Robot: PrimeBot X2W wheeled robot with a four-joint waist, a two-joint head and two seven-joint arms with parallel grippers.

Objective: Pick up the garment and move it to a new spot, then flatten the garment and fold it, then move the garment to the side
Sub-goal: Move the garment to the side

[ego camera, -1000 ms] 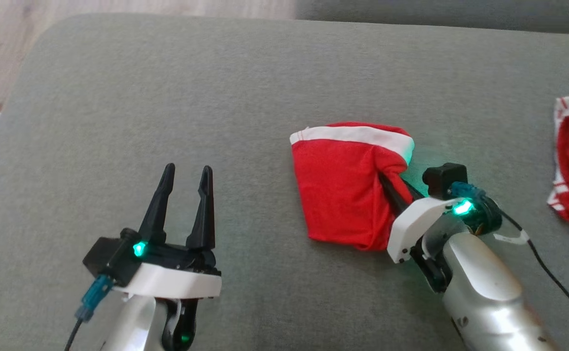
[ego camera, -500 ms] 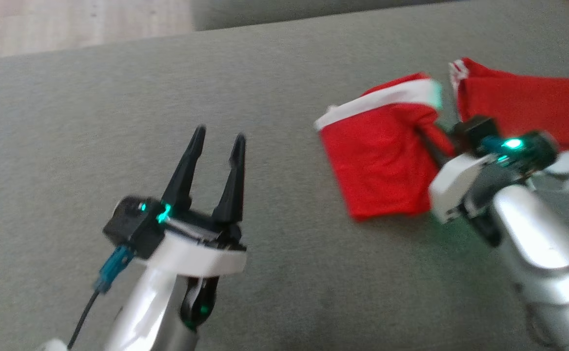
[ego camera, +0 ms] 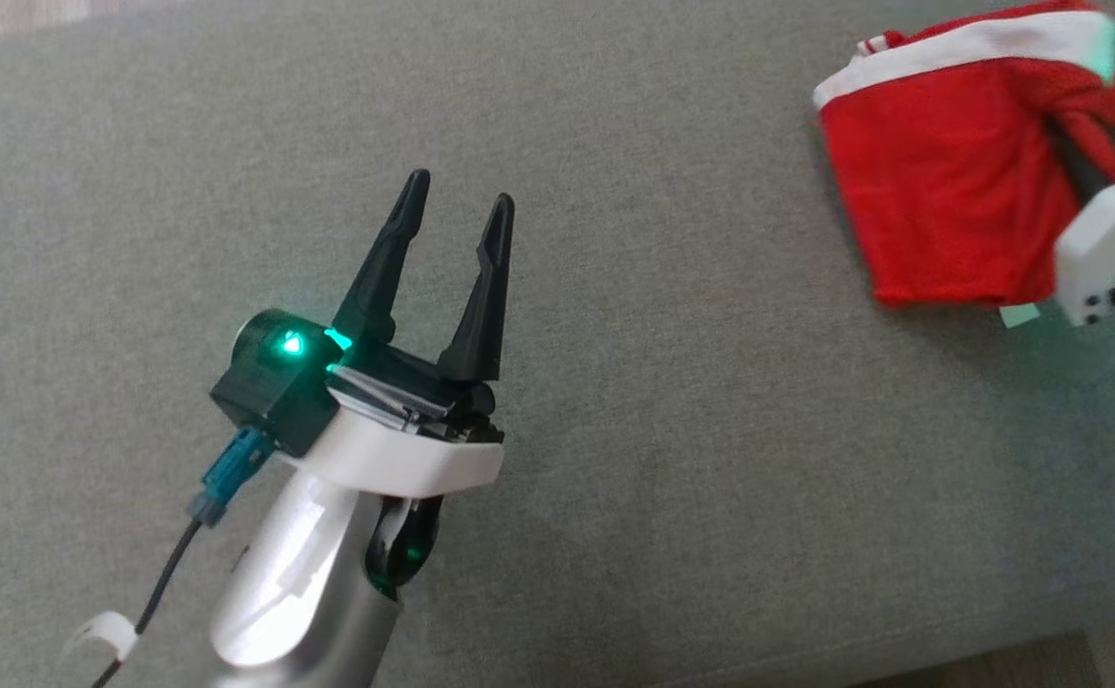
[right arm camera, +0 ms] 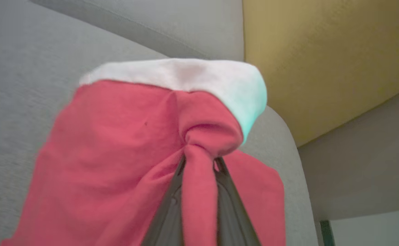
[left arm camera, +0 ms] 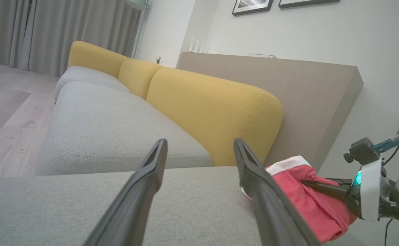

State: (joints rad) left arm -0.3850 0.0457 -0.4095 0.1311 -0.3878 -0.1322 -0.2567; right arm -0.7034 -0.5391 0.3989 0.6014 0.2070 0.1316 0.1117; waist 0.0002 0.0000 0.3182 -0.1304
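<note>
Right gripper (right arm camera: 199, 164) is clamped on a bunched fold of the red garment (ego camera: 939, 201), with the cloth spread ahead of its fingertips. Left gripper (ego camera: 461, 189) gapes empty, well apart. It looks folded, so I'd call this the carry aside; next comes setting it flat and letting go.

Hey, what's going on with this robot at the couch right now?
The robot's right tool is shut on a bunched bit of a red garment with a white band, down at the grey sofa seat. The garment looks folded into a compact shape, so this seems to be the step of moving it aside. The left tool is open and holds nothing, poised over bare cushion well away from the garment.
</note>
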